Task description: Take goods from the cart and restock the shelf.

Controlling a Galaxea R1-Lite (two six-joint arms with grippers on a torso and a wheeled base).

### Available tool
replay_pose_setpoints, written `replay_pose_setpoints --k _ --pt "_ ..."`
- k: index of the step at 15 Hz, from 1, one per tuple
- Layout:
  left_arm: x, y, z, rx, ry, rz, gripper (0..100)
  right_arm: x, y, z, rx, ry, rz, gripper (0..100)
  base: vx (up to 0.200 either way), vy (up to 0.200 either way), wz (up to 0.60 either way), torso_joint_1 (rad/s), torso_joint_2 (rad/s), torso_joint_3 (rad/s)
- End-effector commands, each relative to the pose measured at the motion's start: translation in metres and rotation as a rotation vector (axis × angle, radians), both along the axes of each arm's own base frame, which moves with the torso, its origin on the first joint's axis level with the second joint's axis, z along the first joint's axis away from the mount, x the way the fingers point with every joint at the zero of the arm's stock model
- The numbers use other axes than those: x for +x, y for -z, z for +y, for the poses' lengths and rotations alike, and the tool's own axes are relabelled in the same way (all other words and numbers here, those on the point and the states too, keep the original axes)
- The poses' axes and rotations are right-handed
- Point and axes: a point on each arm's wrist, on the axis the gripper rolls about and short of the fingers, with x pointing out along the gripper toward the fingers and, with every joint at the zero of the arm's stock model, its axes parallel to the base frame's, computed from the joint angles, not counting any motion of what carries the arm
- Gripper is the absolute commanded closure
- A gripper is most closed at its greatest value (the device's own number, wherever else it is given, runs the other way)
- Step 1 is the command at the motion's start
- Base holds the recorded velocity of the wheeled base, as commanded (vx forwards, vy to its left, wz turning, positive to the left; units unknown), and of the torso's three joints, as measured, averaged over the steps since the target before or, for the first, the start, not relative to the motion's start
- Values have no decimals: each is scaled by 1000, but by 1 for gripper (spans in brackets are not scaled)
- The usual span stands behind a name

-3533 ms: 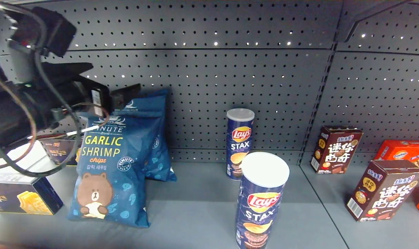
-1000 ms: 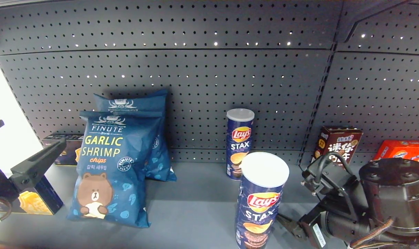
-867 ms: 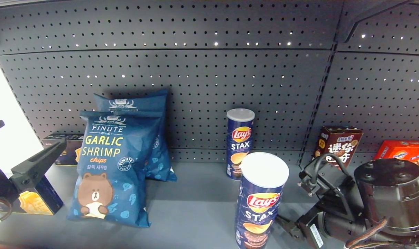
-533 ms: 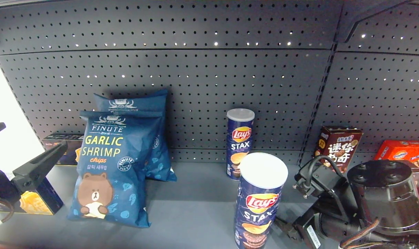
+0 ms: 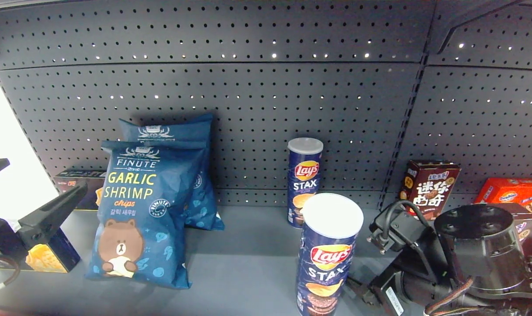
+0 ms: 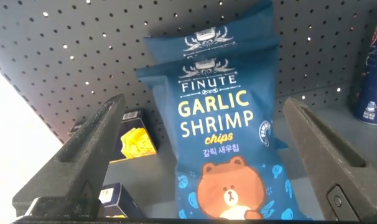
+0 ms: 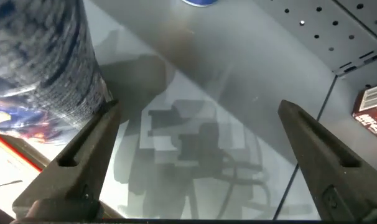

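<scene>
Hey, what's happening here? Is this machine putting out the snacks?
Yes, a two-armed robot is restocking a shop shelf. Its right end effector is open and empty, low on the shelf right beside the front can of chips, which stands upright ahead of a second can. The left end effector is also open and empty, facing two blue bags of chips that lean against the back panel. Nothing is being held at this moment.

Black right arm (image 5: 481, 245) has a round screw-studded housing, looped cables and a white label.
</scene>
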Motion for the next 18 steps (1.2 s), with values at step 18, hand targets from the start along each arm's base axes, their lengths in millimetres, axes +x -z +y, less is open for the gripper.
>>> replay_pose_setpoints --k 18 --pt "0 2 0 1 0 7 0 -4 -4 -1 14 -10 -13 0 0 0 0 0 0 0"
